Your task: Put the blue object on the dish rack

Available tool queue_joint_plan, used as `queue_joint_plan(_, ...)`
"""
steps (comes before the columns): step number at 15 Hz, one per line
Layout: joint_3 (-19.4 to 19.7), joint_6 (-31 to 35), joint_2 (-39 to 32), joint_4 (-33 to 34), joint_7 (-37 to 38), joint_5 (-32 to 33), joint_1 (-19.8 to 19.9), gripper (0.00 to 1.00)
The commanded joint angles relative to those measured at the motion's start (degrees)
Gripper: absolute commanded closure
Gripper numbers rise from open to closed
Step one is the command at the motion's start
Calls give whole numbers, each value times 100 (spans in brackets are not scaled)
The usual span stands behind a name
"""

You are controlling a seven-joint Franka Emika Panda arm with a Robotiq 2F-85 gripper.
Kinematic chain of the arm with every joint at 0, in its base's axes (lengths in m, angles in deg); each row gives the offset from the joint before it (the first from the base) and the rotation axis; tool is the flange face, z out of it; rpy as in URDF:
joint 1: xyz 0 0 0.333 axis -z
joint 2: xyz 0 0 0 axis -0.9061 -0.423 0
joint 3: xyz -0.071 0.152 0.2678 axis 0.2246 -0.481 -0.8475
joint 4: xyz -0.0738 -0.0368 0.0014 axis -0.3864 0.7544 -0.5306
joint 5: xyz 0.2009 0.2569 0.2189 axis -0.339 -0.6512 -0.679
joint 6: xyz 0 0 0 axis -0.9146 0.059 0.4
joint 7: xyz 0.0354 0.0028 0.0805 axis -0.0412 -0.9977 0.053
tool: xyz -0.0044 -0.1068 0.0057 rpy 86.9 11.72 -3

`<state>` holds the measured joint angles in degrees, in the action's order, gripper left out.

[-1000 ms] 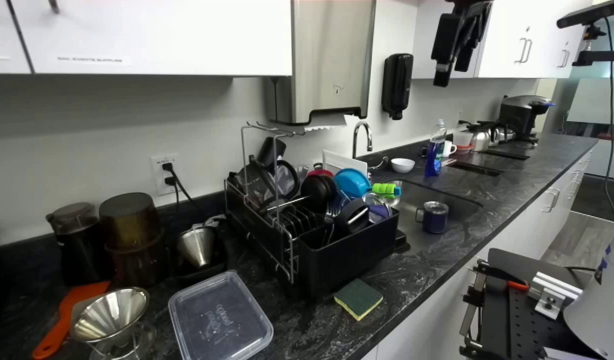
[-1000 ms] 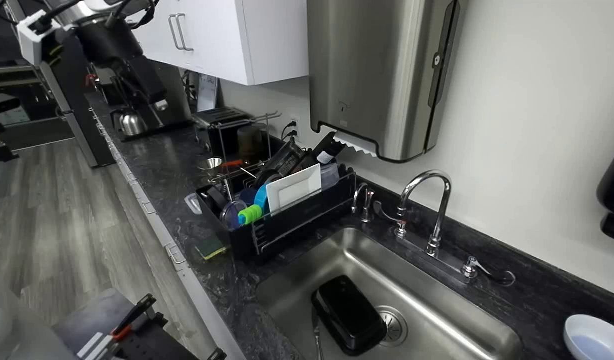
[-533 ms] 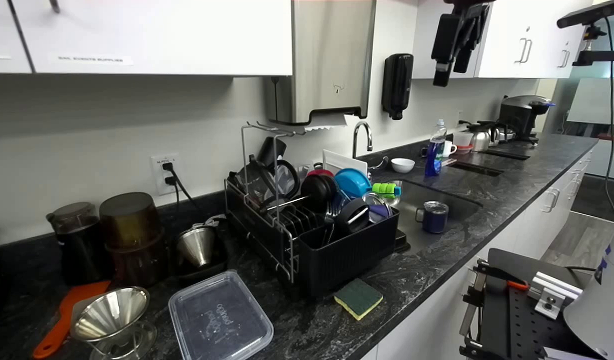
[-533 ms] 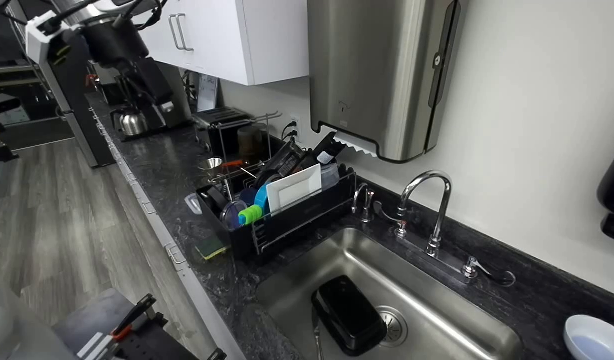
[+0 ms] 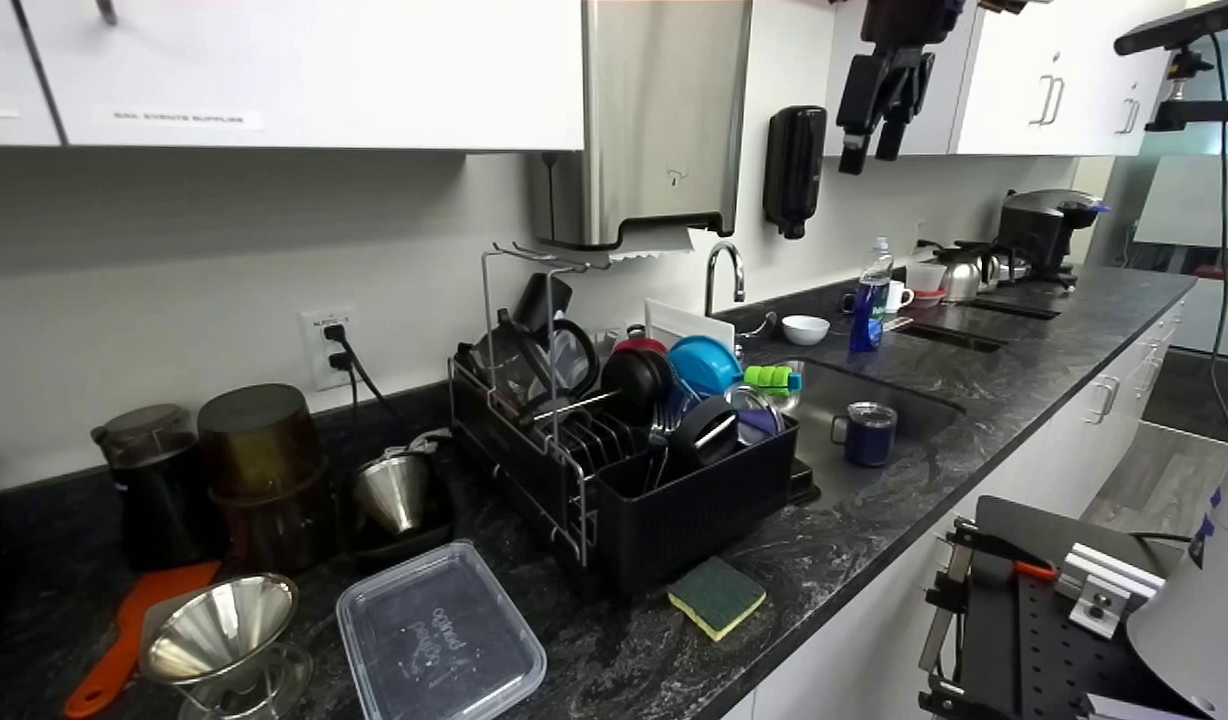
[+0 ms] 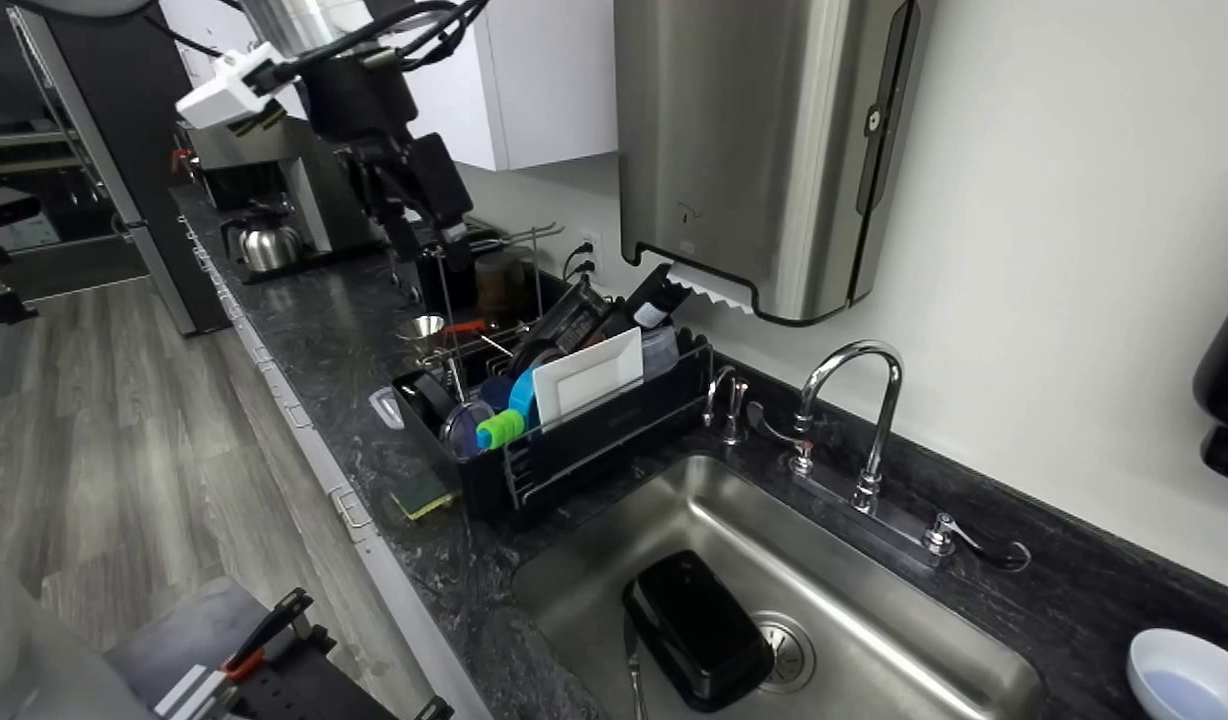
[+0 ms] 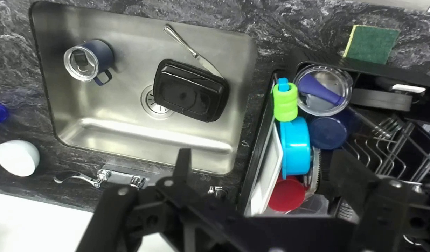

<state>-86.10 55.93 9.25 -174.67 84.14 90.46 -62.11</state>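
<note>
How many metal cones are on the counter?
2: one metal cone beside the clear container, another cone between the brown canister and the dish rack. Others may be hidden.

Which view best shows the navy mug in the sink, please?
The wrist view: from above, the navy mug appears largest, unobstructed. An exterior view shows it smaller, side-on; an exterior view with the drain omits it.

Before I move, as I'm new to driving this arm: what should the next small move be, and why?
Probably slide the gripper, jaws open, sideways over the sink toward the navy mug. The jaws stand wide apart with nothing held, and the mug stands upright at the sink's end farther from the dish rack, well off to one side of the jaws in the wrist view.
</note>
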Motion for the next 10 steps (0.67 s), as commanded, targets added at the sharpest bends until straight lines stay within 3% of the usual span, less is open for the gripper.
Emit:
queue_joint_plan(1,225,330,-591,262,-248,195,270,0)
queue_joint_plan(5,614,454,-1293,727,-480,456,605,0)
queue_joint_plan(10,1170,351,-2026,1328,-1349,400,795,0)
